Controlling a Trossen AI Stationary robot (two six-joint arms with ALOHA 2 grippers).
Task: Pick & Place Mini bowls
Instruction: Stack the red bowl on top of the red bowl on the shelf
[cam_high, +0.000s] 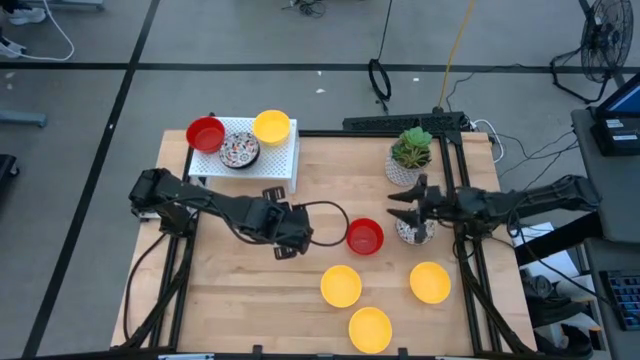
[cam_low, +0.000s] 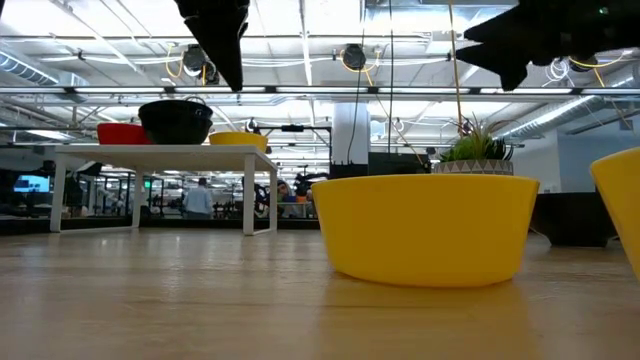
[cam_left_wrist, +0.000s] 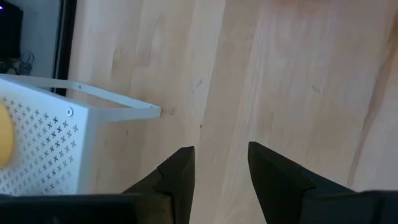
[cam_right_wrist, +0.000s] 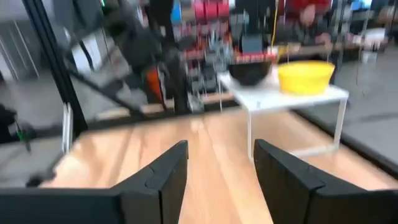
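Honestly, both grippers look empty with jaws parted: the left gripper (cam_high: 292, 240) hangs just beside the red bowl (cam_high: 365, 236), the right gripper (cam_high: 400, 205) right over a speckled bowl (cam_high: 412, 231) by the plant pot (cam_high: 410, 155). My worry is a fingertip catching a rim and skidding a bowl away. Only the overhead view shows the three yellow bowls (cam_high: 341, 285) further off; the low view just catches one close up (cam_low: 425, 227) and part of a second, and the rack (cam_left_wrist: 43, 146) with its three bowls.

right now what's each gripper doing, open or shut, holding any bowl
Left gripper: open, holding nothing, over bare table beside the white rack.
Right gripper: open, holding nothing, raised above the table.
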